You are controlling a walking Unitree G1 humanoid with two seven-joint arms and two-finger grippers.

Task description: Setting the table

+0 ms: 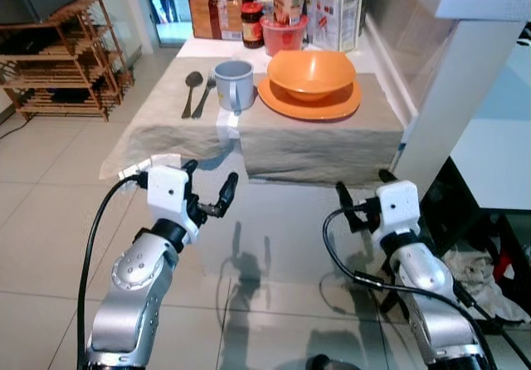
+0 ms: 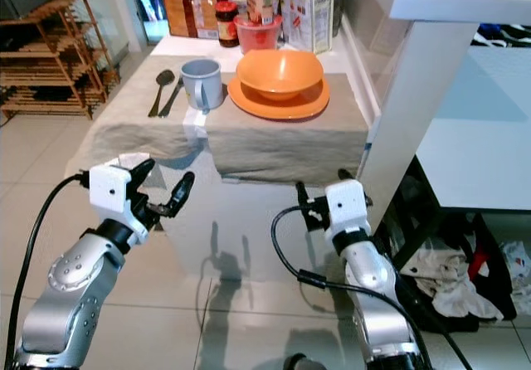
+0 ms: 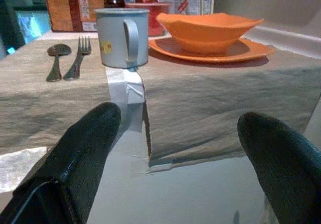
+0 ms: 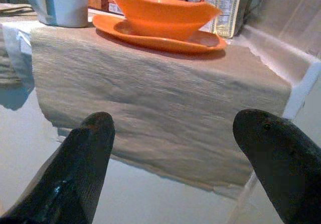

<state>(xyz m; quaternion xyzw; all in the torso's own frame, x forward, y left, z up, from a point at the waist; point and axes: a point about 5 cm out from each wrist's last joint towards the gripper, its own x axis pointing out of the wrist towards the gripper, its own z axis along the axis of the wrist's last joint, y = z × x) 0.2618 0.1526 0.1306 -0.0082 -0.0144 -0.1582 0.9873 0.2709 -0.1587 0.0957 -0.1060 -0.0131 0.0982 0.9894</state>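
Nearest, the left gripper (image 1: 207, 189) and right gripper (image 1: 363, 194) hover spread and empty before the tabletop (image 1: 166, 113). The spoon (image 1: 191, 92) and fork (image 1: 204, 98) lie ahead, handles toward the robot, closer to the left arm.

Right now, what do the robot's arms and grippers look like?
Both arms are silver, with rounded jointed segments and small dark screw holes. Each wrist ends in a white boxy block. A black cable loops out beside each arm to that block. The left gripper and right gripper each have two long black fingers; close up, the fingers look matte, with rounded tips.
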